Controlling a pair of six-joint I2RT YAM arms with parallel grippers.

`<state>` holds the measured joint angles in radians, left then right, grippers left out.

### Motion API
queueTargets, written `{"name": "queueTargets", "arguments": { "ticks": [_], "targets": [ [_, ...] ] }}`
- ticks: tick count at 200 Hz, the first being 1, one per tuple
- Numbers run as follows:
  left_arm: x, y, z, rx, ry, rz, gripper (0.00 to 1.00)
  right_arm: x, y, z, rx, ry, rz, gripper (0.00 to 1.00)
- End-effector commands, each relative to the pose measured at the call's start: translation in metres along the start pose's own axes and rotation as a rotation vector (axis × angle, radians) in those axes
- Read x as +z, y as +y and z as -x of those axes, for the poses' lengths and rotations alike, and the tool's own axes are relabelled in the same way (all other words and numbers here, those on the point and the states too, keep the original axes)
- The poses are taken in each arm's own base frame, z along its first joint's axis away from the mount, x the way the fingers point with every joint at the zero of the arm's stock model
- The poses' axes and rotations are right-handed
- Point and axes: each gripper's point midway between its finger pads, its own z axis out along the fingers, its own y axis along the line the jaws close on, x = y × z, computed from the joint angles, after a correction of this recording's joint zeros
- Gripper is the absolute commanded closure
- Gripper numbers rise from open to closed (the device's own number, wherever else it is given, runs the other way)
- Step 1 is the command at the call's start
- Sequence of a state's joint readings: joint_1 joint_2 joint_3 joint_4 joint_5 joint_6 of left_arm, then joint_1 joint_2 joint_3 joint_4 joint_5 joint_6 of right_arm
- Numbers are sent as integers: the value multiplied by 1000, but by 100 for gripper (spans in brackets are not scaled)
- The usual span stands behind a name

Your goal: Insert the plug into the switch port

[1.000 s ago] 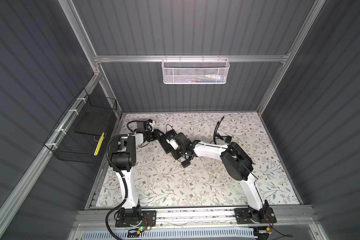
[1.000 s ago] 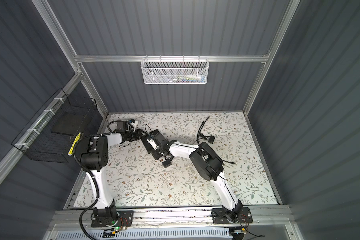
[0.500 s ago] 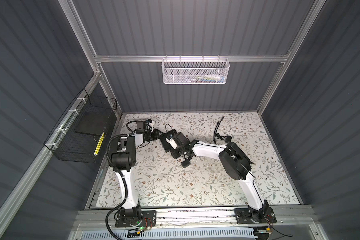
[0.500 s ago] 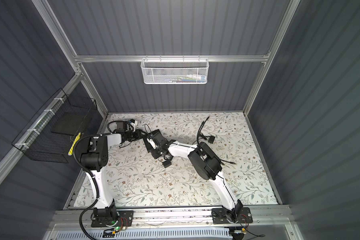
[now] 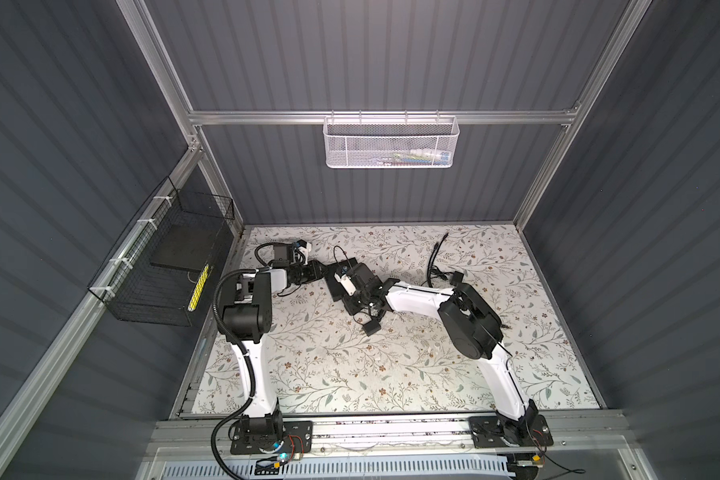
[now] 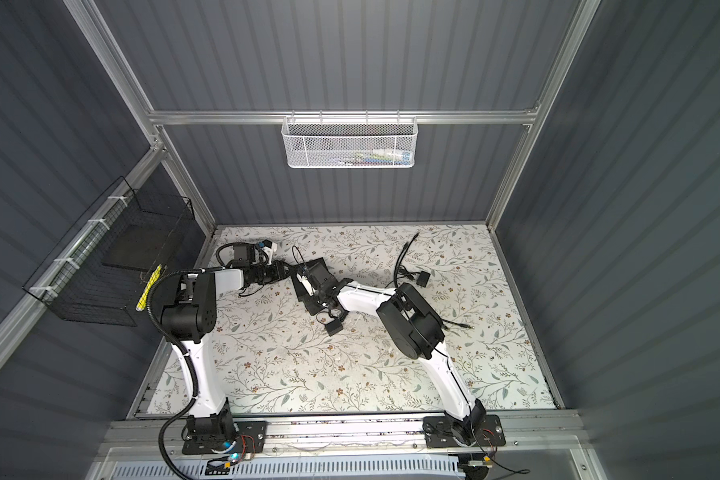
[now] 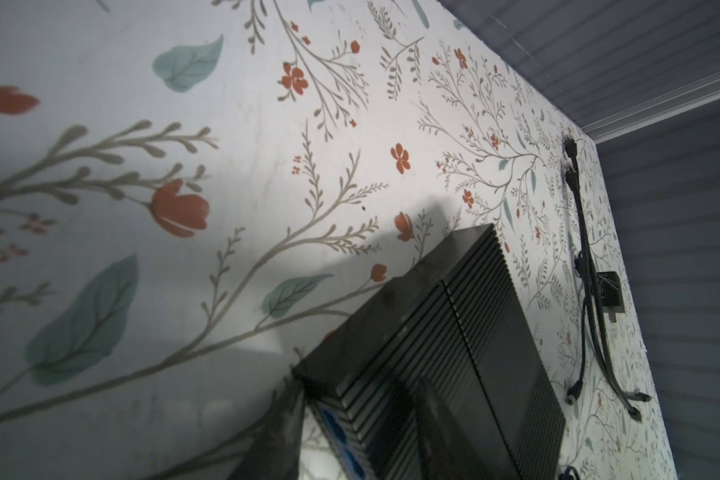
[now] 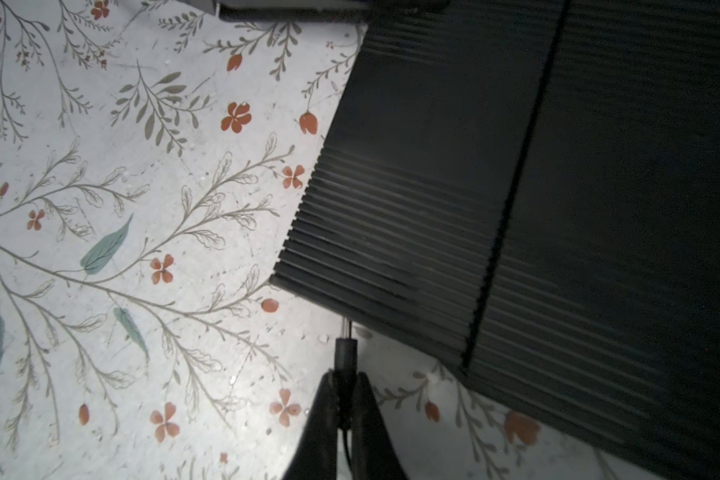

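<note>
The switch is a flat black ribbed box [image 5: 352, 266] [image 8: 516, 187] on the floral mat, with a blue face [image 7: 341, 436] showing in the left wrist view. My left gripper [image 7: 360, 388] is open at one end of the box, with one finger over its ribbed top and one beside the blue face. My right gripper [image 8: 345, 376] is shut on the plug [image 8: 346, 351], a thin black barrel plug. Its metal tip points at the box's near edge and stands just short of it. The switch port itself is hidden.
A black power adapter [image 5: 371, 328] on the plug's cable lies on the mat just in front of the right wrist. More black cables [image 5: 435, 266] and a second adapter [image 5: 458, 277] lie toward the back right. A wire basket [image 5: 171, 266] hangs on the left wall.
The right arm has stayed in about the same place with the plug. The left gripper is still open at the box in nearly the same place.
</note>
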<state>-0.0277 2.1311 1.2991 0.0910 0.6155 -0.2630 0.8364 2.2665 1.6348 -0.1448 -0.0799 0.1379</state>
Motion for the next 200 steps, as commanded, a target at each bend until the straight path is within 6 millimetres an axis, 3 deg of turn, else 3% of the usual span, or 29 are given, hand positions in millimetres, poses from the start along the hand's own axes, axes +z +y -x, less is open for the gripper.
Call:
{"name": "queueTargets", "arguments": {
  "ticks": [1,46,53,86,135,200],
  "targets": [
    [-12,-23,12,71,-7,-37,53,0,-4,2,4,-12,-3,91],
    [-19,-31,37,155,-35,-20,49,-1,-4,0,-4,-13,-7,91],
    [-22,-38,54,183,-63,-24,48,-1,-5,-1,-4,-11,-10,91],
    [-14,-40,71,223,-68,-48,46,0,-5,-2,-8,-12,-9,91],
    [20,-43,62,250,21,-117,47,-2,-5,7,-12,-35,-14,91],
    [43,-35,40,240,102,-133,47,-2,-6,12,-16,-47,-19,91]
  ]
}}
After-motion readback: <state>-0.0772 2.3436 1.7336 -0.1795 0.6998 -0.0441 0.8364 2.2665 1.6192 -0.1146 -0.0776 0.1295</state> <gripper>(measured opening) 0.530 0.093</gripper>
